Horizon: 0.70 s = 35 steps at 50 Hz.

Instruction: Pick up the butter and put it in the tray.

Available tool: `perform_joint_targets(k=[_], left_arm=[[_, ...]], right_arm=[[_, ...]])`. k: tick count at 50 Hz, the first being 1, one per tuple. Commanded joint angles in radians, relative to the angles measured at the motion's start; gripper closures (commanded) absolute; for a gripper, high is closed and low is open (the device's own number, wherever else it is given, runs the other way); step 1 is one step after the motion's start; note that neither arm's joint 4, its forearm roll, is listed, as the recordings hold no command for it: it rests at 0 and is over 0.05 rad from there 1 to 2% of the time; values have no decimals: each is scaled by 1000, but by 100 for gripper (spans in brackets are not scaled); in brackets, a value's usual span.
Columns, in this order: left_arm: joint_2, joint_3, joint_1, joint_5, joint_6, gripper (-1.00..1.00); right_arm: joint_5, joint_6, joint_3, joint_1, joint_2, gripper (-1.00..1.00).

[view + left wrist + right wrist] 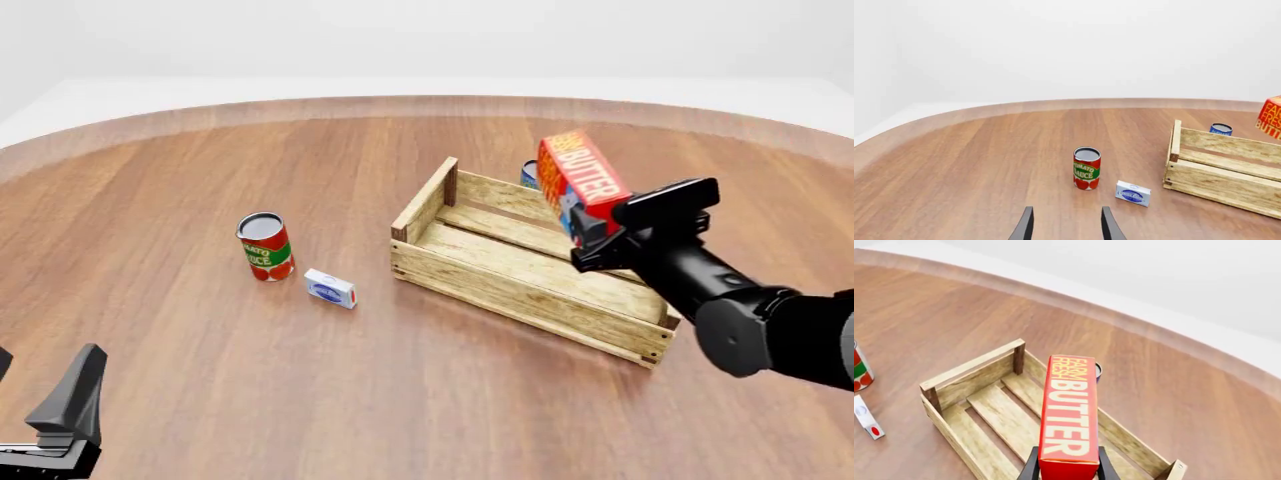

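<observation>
Clamping the lower end of the red-orange rectangular butter carton with white lettering (1069, 415), the right gripper (1066, 467) has its two dark fingers pressed against the carton's opposite sides, and the carton juts up and forward, held clear above the large open-topped crate of light wooden slats, the tray (514, 285). From the front view the butter (579, 184) hangs over the tray's far right portion, tilted, not touching any slat. The job now, as I read it, is the lowering: bring the carton down inside the walls over the slatted floor, keep it clear of the near rim and the dark corner posts, and part the jaws only when it is low, or it may tip onto the rim. Just beyond the tray's far wall peeks a small blue can (1220, 129), worth avoiding. Left of the tray stand a red-and-green tomato sauce can (264, 246) and a small white-blue box (330, 288), both well apart from the action. The left gripper (1066, 225) sits idle further left of the tray, jaws apart, holding nothing.
</observation>
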Motion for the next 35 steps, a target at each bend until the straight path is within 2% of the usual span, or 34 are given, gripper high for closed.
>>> perform_joint_targets(k=[1, 35], left_arm=[[0, 0, 0, 0, 0, -100], [0, 0, 0, 0, 0, -100]], right_arm=[[-30, 22, -30, 9, 44, 100], [-75, 57, -79, 38, 187, 100]])
